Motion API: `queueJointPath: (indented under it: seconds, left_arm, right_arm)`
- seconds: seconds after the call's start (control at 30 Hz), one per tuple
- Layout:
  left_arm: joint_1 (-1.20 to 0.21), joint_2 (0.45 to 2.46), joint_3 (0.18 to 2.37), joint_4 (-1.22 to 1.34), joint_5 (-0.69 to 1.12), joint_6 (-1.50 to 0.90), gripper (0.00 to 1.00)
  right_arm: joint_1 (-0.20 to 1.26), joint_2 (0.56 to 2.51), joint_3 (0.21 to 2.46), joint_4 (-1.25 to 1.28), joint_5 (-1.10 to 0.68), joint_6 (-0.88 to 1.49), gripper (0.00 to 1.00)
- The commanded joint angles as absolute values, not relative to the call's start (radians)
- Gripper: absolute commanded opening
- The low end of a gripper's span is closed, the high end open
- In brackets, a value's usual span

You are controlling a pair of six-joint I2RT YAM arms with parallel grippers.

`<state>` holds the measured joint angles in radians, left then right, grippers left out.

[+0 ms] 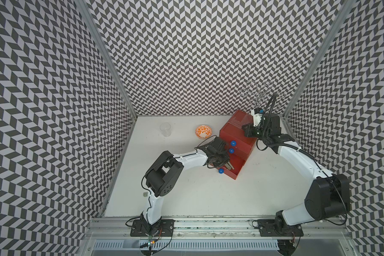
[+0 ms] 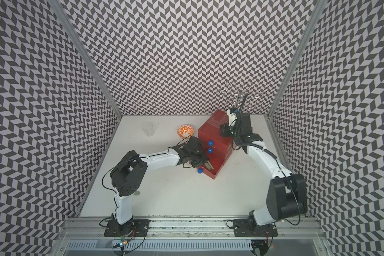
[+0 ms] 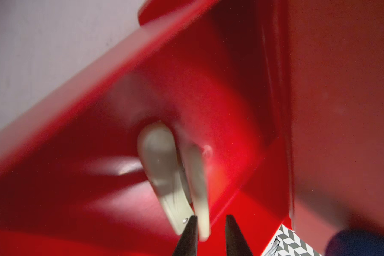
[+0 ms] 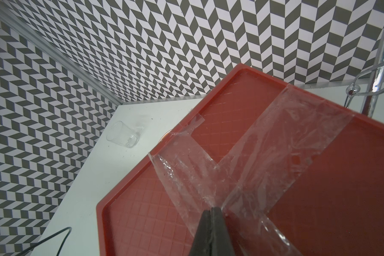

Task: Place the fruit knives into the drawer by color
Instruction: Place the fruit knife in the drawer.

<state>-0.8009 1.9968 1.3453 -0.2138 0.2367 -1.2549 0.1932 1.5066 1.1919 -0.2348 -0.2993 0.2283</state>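
Note:
The red drawer chest (image 1: 235, 135) stands at the back right, its bottom drawer (image 1: 237, 171) pulled out towards the front. My left gripper (image 1: 224, 165) hangs over that drawer, open. In the left wrist view one grey-green fruit knife (image 3: 160, 159) lies on the drawer floor (image 3: 75, 199). A second one (image 3: 197, 177), blurred, lies beside it, seen through the gap between the fingers. My right gripper (image 4: 211, 209) is shut with nothing in it, its tips pressed on the taped top of the chest (image 4: 142, 221). Other knives are hidden.
Three blue knobs (image 1: 233, 143) mark the drawer fronts. An orange-patterned bowl (image 1: 203, 131) sits left of the chest, a clear glass (image 1: 165, 129) further left. A wire rack (image 1: 261, 93) rises behind the chest. Patterned walls close three sides.

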Motion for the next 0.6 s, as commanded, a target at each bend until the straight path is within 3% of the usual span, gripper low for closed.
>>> queueJointPath:
  seconds: [0.0,0.33,0.57]
  left_arm:
    - [-0.808,1.995,1.381,-0.255,0.209,-1.234,0.27]
    - [-0.789,1.864,1.420,-0.427,0.094,-1.167,0.28]
    - [-0.706,1.717,1.393,-0.756,-0.014,-1.142,0.31]
  right_arm:
    - [0.191,1.559,1.118,-0.527,-0.261,0.224,0.01]
    - [0.192,1.551,1.116,-0.522,-0.259,0.224,0.01]
    - [0.191,1.552,1.121,-0.503,-0.276,0.230,0.01]
